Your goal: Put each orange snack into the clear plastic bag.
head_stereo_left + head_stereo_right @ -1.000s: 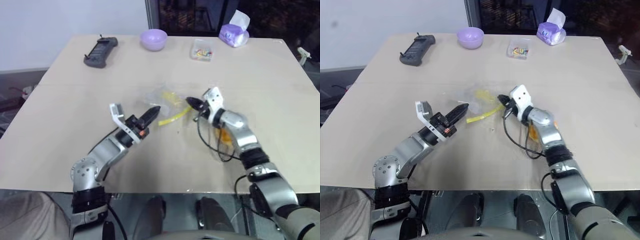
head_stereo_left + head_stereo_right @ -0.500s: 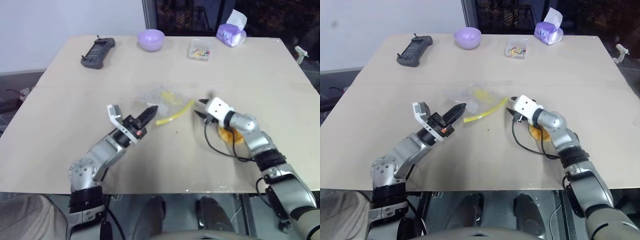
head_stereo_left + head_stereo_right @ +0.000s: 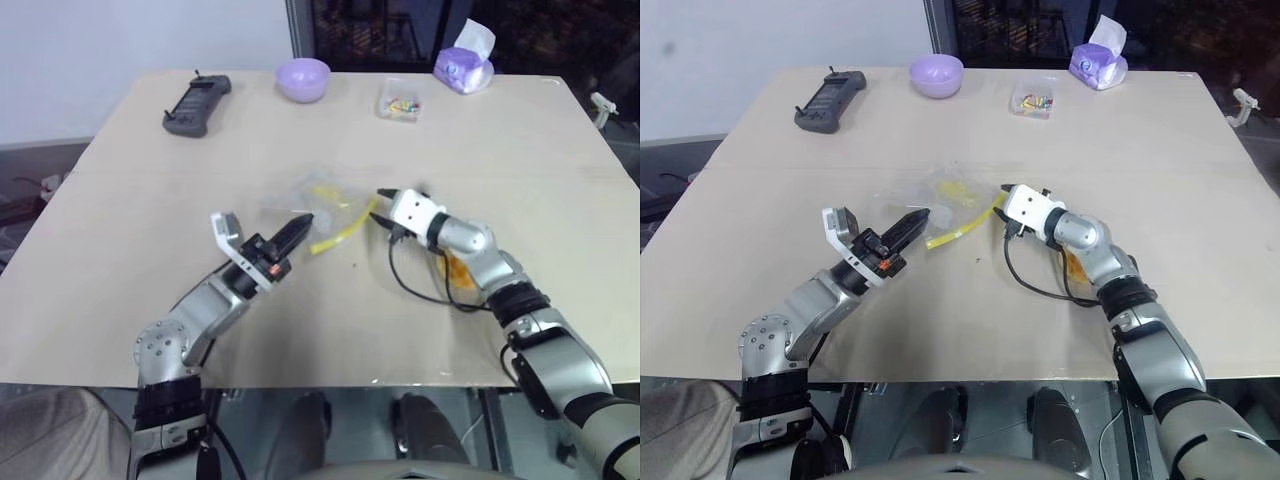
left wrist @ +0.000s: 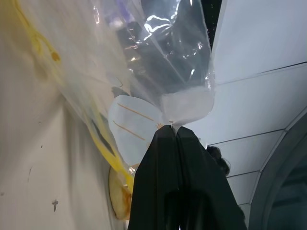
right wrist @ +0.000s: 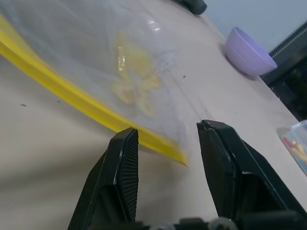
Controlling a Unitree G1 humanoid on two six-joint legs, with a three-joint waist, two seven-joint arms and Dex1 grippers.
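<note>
The right pincer [image 5: 165,143] has opened beside the clear plastic bag's [image 3: 322,196] yellow edge.

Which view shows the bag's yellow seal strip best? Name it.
The right wrist view: the yellow seal strip runs large and unobstructed across the clear plastic bag. The eye views show it as a small streak; the left wrist view catches a curved piece.

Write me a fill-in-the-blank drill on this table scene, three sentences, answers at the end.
1. The left gripper is ____ on a corner of the clear plastic bag.
2. The right gripper has its fingers ____, with the bag's yellow seal strip just ahead of them.
3. The orange snack lies on the table, partly hidden under the ____ arm.

Answers: shut; open; right
</note>
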